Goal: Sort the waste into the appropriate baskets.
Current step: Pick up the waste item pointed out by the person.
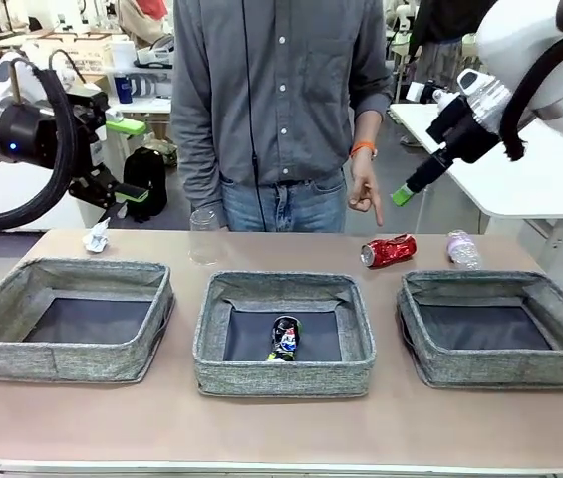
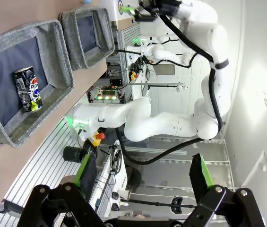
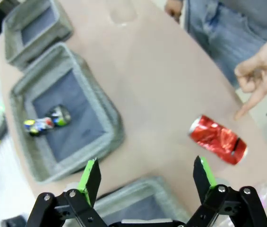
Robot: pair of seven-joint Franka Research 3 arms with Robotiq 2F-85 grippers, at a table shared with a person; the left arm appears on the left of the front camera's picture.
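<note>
Three grey baskets stand in a row: left [image 1: 67, 319], middle [image 1: 283, 368], right [image 1: 500, 363]. A dark blue can [image 1: 284, 339] lies in the middle basket [image 2: 62, 61], where the can [image 2: 29, 87] [image 3: 46, 123] is seen from both wrists. On the table behind the baskets lie a crushed red can [image 1: 389, 250] [image 3: 217, 140], a small clear bottle [image 1: 463, 249], a clear cup [image 1: 204, 236] and a paper wad [image 1: 97, 237]. My left gripper [image 1: 130, 159] [image 2: 143, 172] hangs open and empty, high at the far left. My right gripper [image 1: 408, 189] [image 3: 147, 176] is open and empty above the red can.
A person stands at the far side, with one hand [image 1: 366, 189] [image 3: 261, 71] pointing a finger down at the red can. A white table [image 1: 540, 169] stands behind at the right. Bare tabletop [image 1: 281, 428] runs along the front edge.
</note>
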